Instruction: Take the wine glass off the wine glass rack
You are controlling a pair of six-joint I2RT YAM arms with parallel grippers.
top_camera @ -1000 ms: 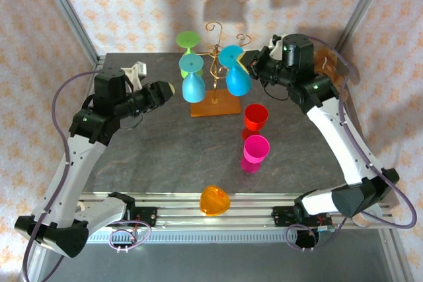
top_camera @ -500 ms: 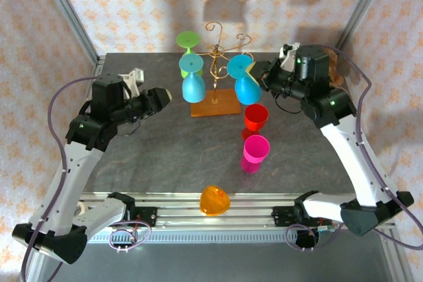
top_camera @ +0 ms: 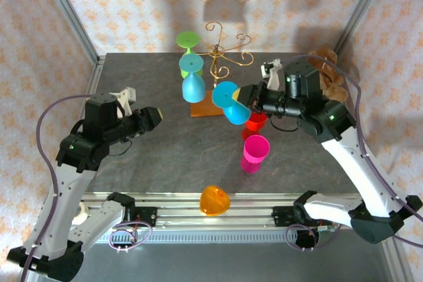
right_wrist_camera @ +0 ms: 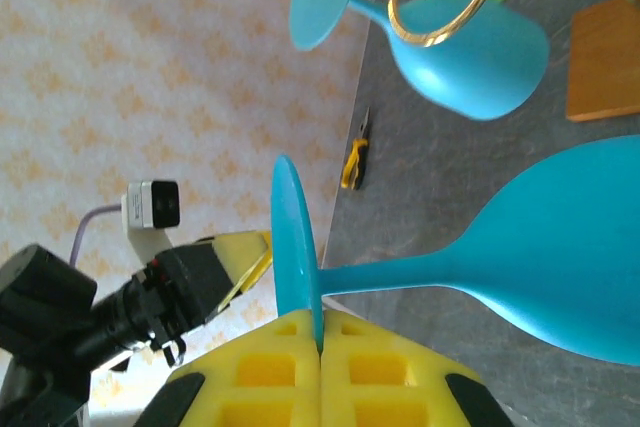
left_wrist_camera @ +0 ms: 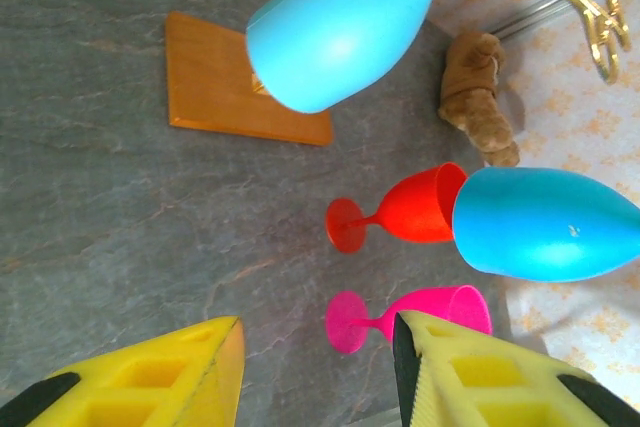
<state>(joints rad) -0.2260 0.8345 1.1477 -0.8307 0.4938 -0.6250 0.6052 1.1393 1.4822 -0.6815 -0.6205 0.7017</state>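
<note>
1. Now the right gripper (top_camera: 246,99) is clamped shut on the teal wine glass (top_camera: 234,111). It pinches the rim of the flat foot edge-on, and the stem and bowl run off to one side of the fingers.
2. The glass hangs in the air, tilted, with its bowl lower than its foot. It is clear of the rack (top_camera: 221,51), which stands beyond the right gripper and off to its left.
3. Just under the held bowl stands a red glass (top_camera: 255,121). I cannot tell whether the two touch. A pink glass (top_camera: 255,150) stands nearer than that, below the right gripper.
4. The left gripper (top_camera: 153,117) is partly open and holds nothing. It sits well to the left of the right one and points toward the rack over bare counter (top_camera: 165,156).
5. By my reading, the lifting-off step is done, since no gold hook holds this glass. What is in hand is carrying it away to set it down.
6. The next move probably calls for swinging the glass to open counter, away from the red and pink glasses beneath the right gripper. The glass should then be turned so that it can stand or lie steady before the fingers let go.
7. A grip on the thin foot rim alone looks easy to twist, so a slow turn seems wise.
8. A blue glass (top_camera: 193,85) and a green glass (top_camera: 188,39) hang on the far-left side of the rack, away from the right gripper.
</note>
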